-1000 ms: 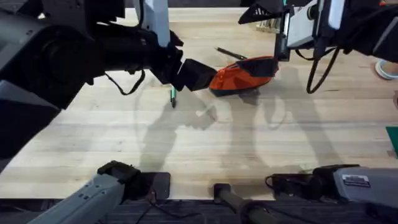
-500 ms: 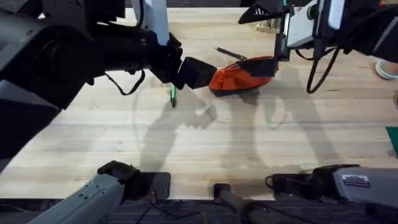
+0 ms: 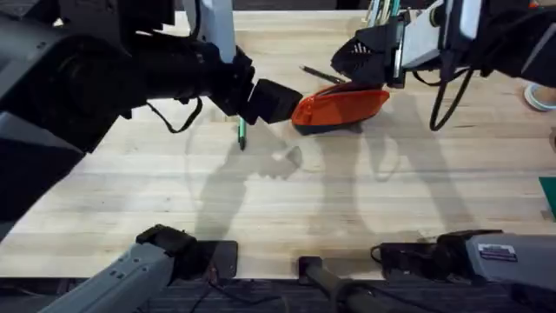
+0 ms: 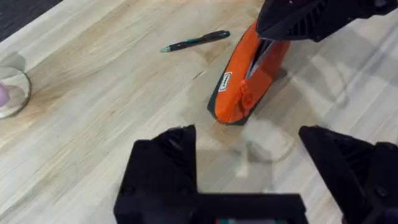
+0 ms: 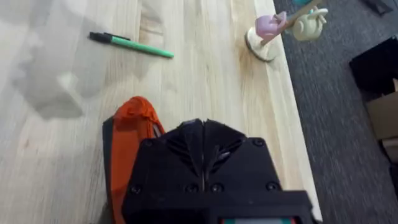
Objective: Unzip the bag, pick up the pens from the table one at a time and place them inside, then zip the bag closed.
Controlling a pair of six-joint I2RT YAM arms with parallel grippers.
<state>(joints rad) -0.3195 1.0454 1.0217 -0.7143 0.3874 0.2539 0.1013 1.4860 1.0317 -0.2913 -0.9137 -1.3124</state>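
The right gripper (image 3: 375, 74) had stayed at the same height above the bag (image 3: 340, 105); its fingers were pressed together directly over the zipper end, though contact with the pull could not be confirmed. The left gripper (image 4: 249, 163) stood open just short of the bag's opposite end. Beyond lay the green pen (image 3: 241, 132) and black pen (image 3: 322, 75). The bag appeared already unzipped.

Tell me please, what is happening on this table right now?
Two robot arms are working on an orange bag on the table. The right gripper is at the bag's top, over its zipper. The left gripper is open just short of the bag's other end. The green pen and the black pen lie on the table.
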